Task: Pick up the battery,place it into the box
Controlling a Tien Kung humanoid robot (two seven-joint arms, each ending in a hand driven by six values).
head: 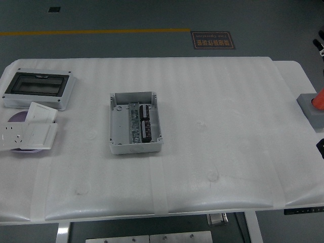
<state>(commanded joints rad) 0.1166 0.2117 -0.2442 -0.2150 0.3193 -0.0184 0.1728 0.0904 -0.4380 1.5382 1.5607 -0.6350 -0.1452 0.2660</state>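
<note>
An open grey box [135,123] stands left of the table's middle, its far wall upright. Inside it lie a strip of greenish terminals and dark cylindrical parts [146,124] that may be the battery; I see no loose battery on the table. Of my right arm only small black slivers [320,145] show at the right edge of the head view, far from the box. My left arm is out of the picture.
A grey enclosure with a dark window [38,89] sits at the far left. In front of it lie white socket plates [29,130] over a purple disc. A grey block with an orange part [314,108] stands at the right edge.
</note>
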